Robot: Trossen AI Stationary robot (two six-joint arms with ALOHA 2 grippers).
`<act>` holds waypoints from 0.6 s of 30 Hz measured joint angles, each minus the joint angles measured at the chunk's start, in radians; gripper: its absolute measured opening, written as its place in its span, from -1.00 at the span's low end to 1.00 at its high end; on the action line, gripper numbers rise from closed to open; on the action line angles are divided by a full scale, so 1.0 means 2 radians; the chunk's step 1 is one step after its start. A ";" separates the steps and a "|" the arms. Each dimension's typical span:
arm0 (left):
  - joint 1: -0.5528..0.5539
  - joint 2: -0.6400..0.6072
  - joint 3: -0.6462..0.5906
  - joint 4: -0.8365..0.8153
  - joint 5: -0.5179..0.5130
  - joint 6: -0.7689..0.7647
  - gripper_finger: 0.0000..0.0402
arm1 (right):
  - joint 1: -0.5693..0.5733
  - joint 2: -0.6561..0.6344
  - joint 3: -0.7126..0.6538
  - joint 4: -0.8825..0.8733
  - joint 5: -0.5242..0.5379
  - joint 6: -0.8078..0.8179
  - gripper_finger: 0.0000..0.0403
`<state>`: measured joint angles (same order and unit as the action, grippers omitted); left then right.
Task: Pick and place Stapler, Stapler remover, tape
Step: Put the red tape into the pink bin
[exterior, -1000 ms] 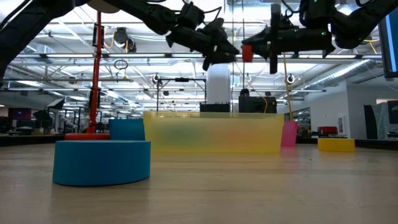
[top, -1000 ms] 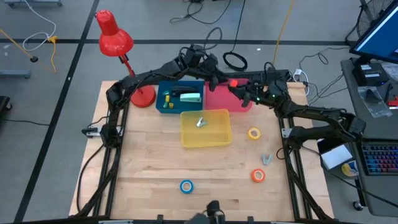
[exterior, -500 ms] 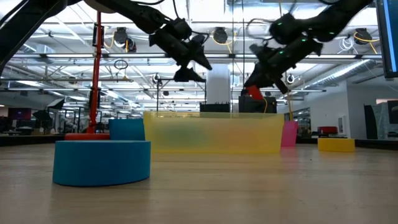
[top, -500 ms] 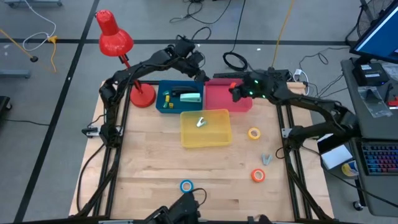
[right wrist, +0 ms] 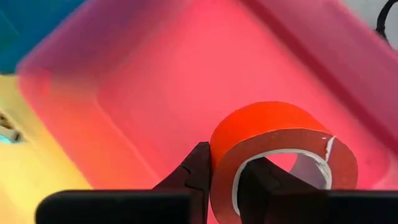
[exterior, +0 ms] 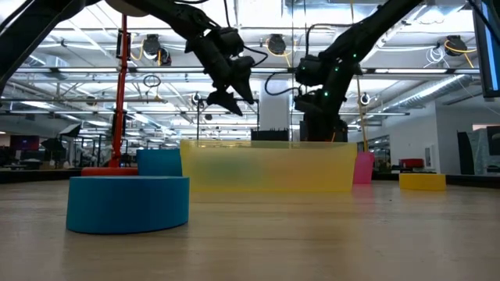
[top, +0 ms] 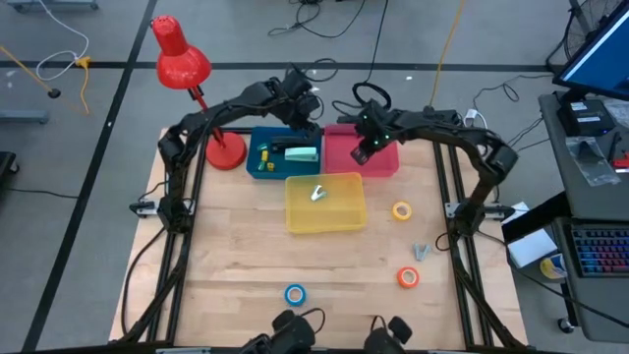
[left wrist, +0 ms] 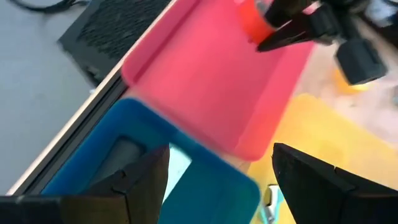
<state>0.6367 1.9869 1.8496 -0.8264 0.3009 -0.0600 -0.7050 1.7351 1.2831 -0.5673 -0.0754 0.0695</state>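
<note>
While the right claw hangs over the pink tray, it pinches the wall of a red tape roll between its fingers. At the tabletop's 11 o'clock, the left claw gapes wide above the blue tray. Yellow, orange and blue tape rolls lie toward 3, 4 and 7 o'clock.
</note>
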 joint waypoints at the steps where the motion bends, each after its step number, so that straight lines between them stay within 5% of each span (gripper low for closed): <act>1: -0.003 0.000 0.000 -0.005 -0.014 -0.004 0.40 | -0.002 0.004 0.000 -0.005 0.000 -0.002 -0.80; 18: -0.088 -0.069 -0.001 0.063 -0.097 -0.035 0.42 | -0.014 0.023 -0.008 -0.037 0.000 -0.067 -0.64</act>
<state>0.4611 1.8494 1.8484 -0.7008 0.1073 -0.1294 -0.7330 1.7821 1.2668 -0.6410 -0.0750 -0.0647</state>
